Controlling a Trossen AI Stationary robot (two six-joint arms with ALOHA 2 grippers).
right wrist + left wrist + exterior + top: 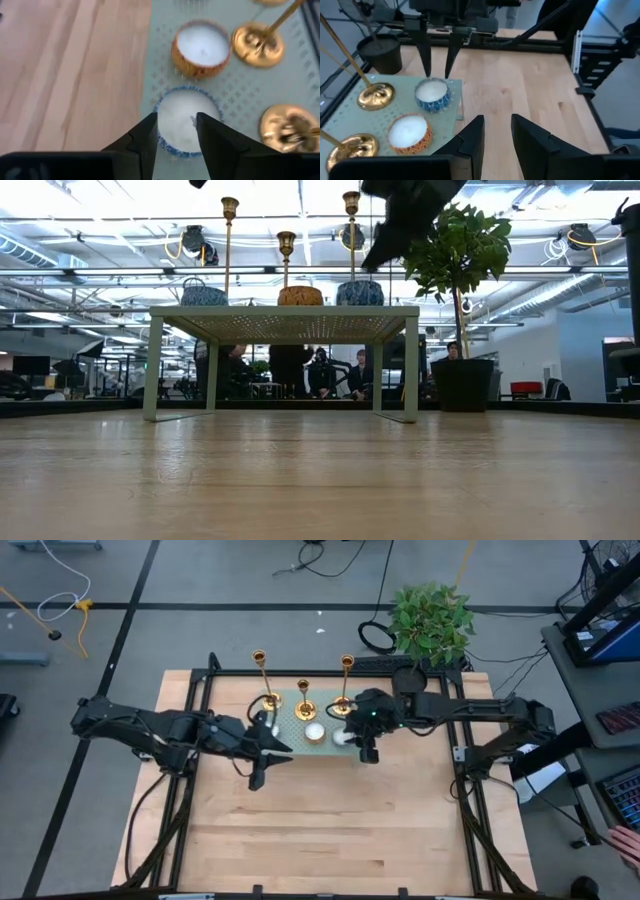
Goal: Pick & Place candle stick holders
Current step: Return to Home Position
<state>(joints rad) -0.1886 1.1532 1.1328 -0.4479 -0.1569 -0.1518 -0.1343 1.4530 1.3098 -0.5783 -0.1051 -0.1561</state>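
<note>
Three gold candle stick holders stand upright by their round bases (268, 700) (305, 712) (342, 705) on a pale green perforated stand (290, 738); their stems and cups show in the low view (229, 240) (286, 255) (351, 235). My right gripper (175, 132) is open, its fingers just above a blue candle bowl (186, 112) at the stand's right end, clear of it; it also shows in the left wrist view (437, 70). My left gripper (495, 135) is open and empty at the stand's near edge, over the wood.
An orange candle bowl (201, 47) and a second blue one (203, 296) also sit on the stand. A potted plant (432, 620) stands at the far right. Black frame rails run along the table's sides. Bare wood (320, 830) lies toward the near edge.
</note>
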